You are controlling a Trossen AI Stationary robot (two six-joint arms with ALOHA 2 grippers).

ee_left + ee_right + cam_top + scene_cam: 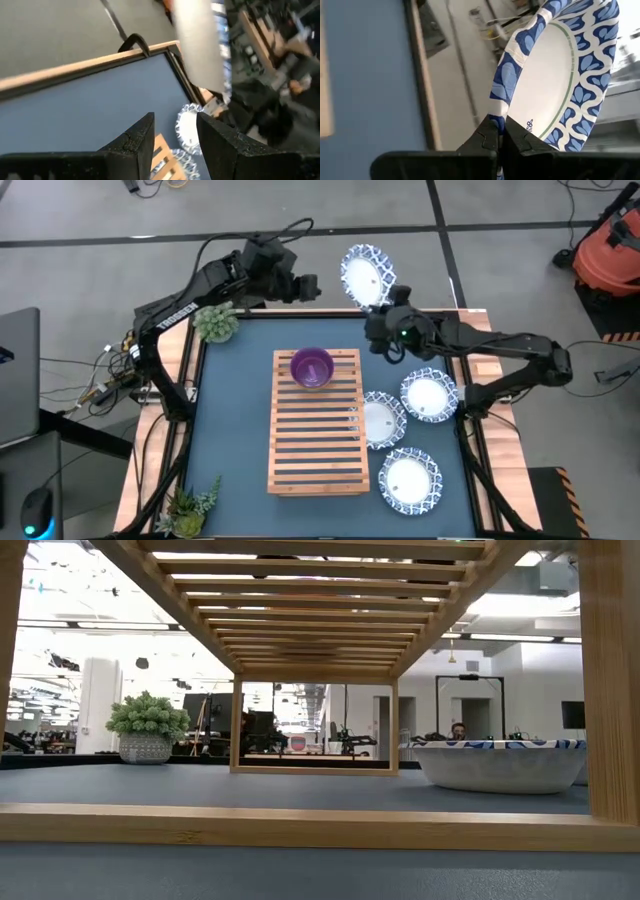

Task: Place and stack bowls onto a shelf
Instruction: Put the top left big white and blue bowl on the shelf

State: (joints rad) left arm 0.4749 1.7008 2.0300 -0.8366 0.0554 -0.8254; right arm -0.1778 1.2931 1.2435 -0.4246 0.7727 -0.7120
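Only the small purple plastic bowl (312, 367) sits on the light-wood slatted shelf (315, 450). The right pincer (381, 302), clamped on a blue-rimmed white dish (362, 276), holds it aloft; three dishes (428, 396) wait on the tabletop (235, 420). The left pincer (309, 287) hangs half-open, empty.

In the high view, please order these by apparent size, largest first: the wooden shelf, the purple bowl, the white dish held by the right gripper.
1. Wooden shelf, clearly largest.
2. Held dish in the right gripper; it is raised and tilted, so its rank is unsure.
3. Purple bowl, looks slightly smaller.
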